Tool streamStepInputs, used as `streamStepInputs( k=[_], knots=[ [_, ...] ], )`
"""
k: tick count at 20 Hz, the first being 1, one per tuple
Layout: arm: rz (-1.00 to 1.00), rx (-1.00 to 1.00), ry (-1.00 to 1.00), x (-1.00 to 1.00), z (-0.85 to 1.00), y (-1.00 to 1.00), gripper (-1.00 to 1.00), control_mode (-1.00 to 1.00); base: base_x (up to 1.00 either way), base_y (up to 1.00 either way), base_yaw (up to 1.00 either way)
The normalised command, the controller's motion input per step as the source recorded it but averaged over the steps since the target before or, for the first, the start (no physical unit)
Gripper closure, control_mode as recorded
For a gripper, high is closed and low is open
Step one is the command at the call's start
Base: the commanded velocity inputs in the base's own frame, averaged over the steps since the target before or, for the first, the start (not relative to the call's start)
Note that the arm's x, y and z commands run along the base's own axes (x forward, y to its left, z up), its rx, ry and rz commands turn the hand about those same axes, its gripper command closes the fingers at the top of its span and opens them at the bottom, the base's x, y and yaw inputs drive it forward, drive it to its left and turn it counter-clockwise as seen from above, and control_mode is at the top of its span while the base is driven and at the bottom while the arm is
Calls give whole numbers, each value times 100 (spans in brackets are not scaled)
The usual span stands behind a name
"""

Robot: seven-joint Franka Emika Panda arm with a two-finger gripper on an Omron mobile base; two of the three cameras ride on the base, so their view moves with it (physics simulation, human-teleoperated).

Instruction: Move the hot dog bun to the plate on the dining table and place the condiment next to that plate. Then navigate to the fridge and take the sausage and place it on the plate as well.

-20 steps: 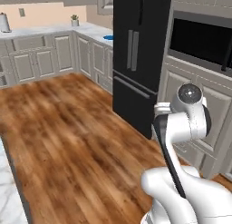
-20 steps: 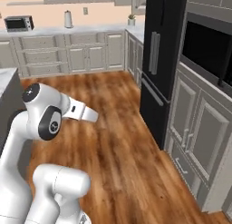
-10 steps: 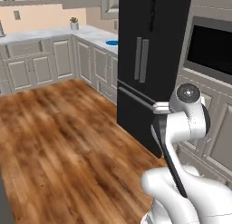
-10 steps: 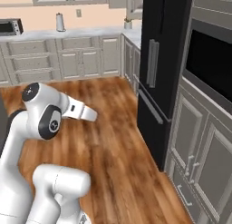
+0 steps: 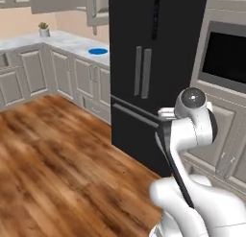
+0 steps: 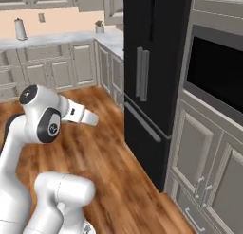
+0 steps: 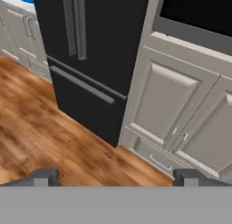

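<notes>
**At the fridge, tool spread wide and empty**

In the left base view I have the fridge (image 5: 153, 77) straight ahead: tall, black, both doors shut, its two long grey vertical handles (image 5: 142, 72) side by side near the middle and a long grey drawer bar below them. To its left, grey cabinets run along the wall under a marble table (image 5: 67, 41), where a plain bright-blue plate (image 5: 98, 51) lies near the fridge end and a small potted plant (image 5: 44, 29) stands far back. To the right of the fridge sits the black built-in oven (image 5: 226, 63) in grey cabinetry. My arm rises from the lower right over the wood floor (image 5: 62, 173).

In the right base view the fridge (image 6: 156, 62) stands centre, doors closed, with the oven (image 6: 216, 74) to its right above grey cabinet doors. The wall table (image 6: 52, 39) carries a white roll (image 6: 19, 29) at the left and the potted plant (image 6: 99, 26) near the corner. My arm comes up at the lower left, its forearm pointing right toward the fridge.

In the hand view the tool (image 7: 115, 177) shows its two dark fingertips (image 7: 43, 177) at the bottom, set far apart with nothing between them: released. Beyond them I see the fridge (image 7: 97, 46) at upper left, its handles and drawer bar clear, grey cabinet doors (image 7: 163, 103) to the right, and wood floor below.
</notes>
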Motion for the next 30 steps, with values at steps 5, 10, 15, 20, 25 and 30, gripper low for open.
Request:
streamStepInputs(
  k=[5,10,15,20,25,30],
  knots=[
    [0,0,0,0,0,0,-100,100,20,49,-44],
    [0,0,0,0,0,0,-100,100,21,71,-42],
    [0,0,0,0,0,0,-100,100,62,88,-32],
    [0,0,0,0,0,0,-100,100,58,82,-37],
    [0,0,0,0,0,0,-100,100,50,77,-39],
    [0,0,0,0,0,0,-100,100,44,60,-37]
  ],
)
